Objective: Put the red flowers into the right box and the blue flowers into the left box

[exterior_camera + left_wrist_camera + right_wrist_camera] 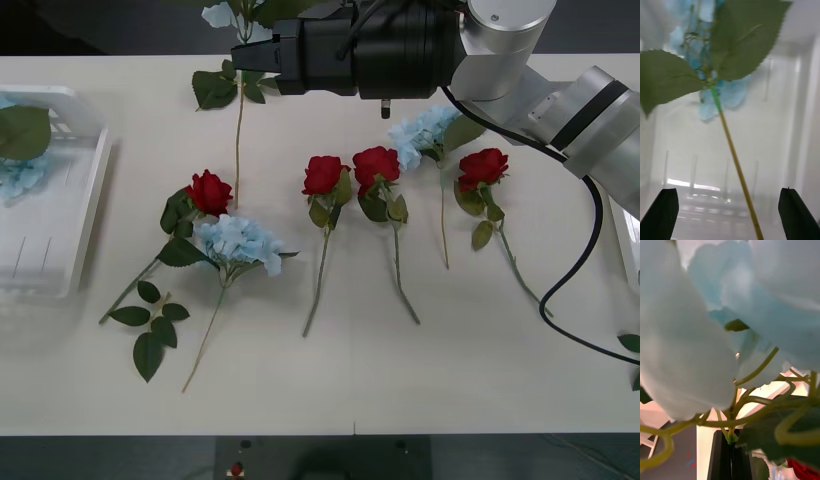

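Observation:
My right gripper (pixel 241 54) is held above the far middle of the table, shut on the stem of a blue flower (pixel 218 14) whose stem (pixel 238 130) hangs down. In the right wrist view its black fingers (pixel 720 457) pinch that stem under the pale blue head (pixel 685 352). My left gripper (pixel 730 217) is open over the left box (pixel 805 112), where another blue flower (pixel 715 97) lies. Several red flowers (pixel 324 174) and two blue flowers (pixel 238 242) (pixel 425 130) lie across the table. The left box (pixel 85 210) is at the left. The right box (pixel 630 240) shows its edge at the right.
A loose green leaf sprig (pixel 150 325) lies near the front left of the flowers. A black cable (pixel 590 260) loops from the right arm down to the table at the right. The table's front strip is bare.

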